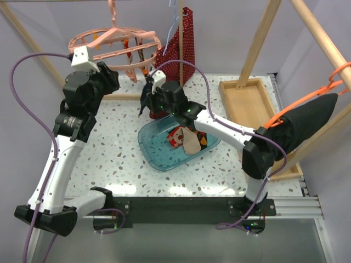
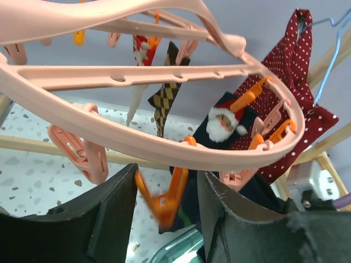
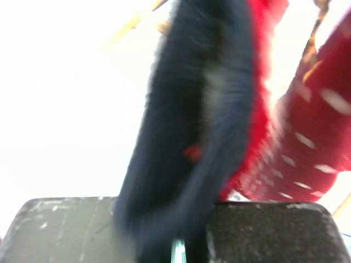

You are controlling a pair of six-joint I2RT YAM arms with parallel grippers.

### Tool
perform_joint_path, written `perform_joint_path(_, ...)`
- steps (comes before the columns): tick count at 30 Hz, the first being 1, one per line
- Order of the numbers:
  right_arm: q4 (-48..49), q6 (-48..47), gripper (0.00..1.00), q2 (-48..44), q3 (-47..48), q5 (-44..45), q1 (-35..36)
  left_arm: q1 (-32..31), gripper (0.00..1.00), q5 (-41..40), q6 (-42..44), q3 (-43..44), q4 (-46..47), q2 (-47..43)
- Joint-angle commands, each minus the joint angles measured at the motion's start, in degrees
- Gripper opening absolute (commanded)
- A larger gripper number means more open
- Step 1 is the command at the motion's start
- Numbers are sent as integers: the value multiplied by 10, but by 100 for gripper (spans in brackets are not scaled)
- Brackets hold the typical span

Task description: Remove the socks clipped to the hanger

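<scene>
The salmon-pink ring hanger (image 1: 118, 41) hangs at the back left, and its rim fills the left wrist view (image 2: 164, 142). A brown argyle sock (image 2: 164, 98) and a dark sock with a Santa face (image 2: 225, 126) hang from its clips. My left gripper (image 1: 112, 76) is raised under the ring. Its jaws are open on either side of a blurred orange clip (image 2: 164, 200). My right gripper (image 1: 147, 104) is shut on a dark navy sock (image 3: 192, 126) that hangs down from the ring above the tray. Two removed socks, one pale pink-beige (image 1: 191, 141), lie in the tray.
A blue plastic tray (image 1: 156, 150) sits mid-table. The red white-dotted garment (image 1: 181, 46) hangs behind the ring. A wooden tray (image 1: 249, 101) lies at the right. An orange hanger with black cloth (image 1: 310, 118) is at the far right, and wooden frame posts (image 1: 263, 38) stand around.
</scene>
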Motion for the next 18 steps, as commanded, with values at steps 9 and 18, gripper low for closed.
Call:
perform_joint_path(9,-92,18,0,-84,11,22,41,4,56,148,-21,-99,13,-100)
perform_joint_path(18,-72,25,0,-125,-32,2,41,2,55,267,-158,-164,119,-109)
